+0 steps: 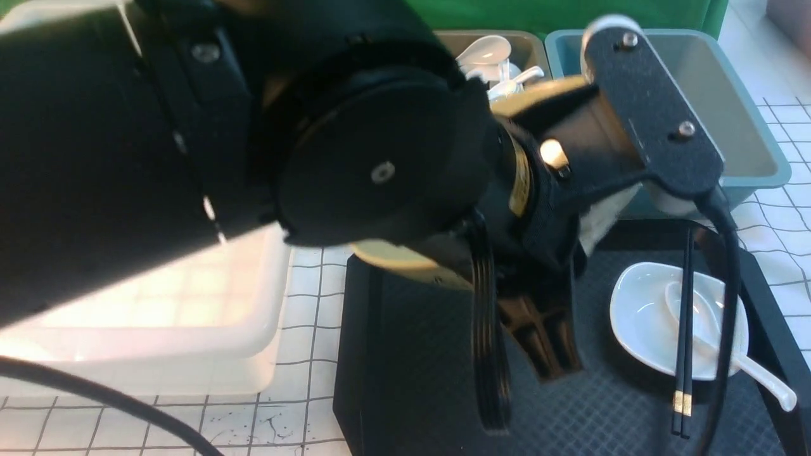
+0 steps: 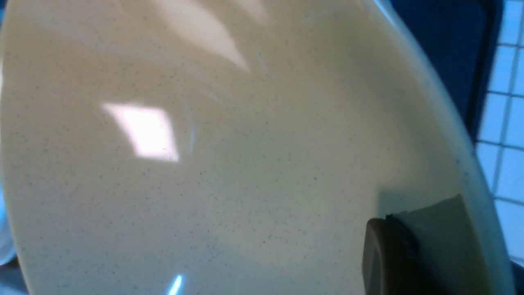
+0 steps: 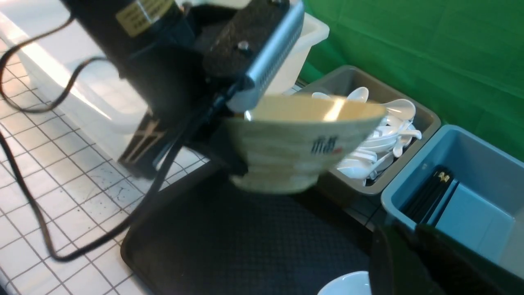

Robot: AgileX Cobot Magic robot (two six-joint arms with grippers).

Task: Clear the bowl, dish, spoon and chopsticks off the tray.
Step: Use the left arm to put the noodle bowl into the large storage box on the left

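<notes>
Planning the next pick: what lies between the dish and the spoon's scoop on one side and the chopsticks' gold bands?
Nothing separate: the chopsticks cross directly over the dish, front view.

The left arm (image 1: 380, 145) reaches in from 9 o'clock in the front view, its wrist near the centre, the left end effector (image 1: 538, 342) angled down toward 5 o'clock — closed. In the right wrist view, the right end effector's 2 fingers (image 3: 405, 262) show blurred, around 5 o'clock.
</notes>
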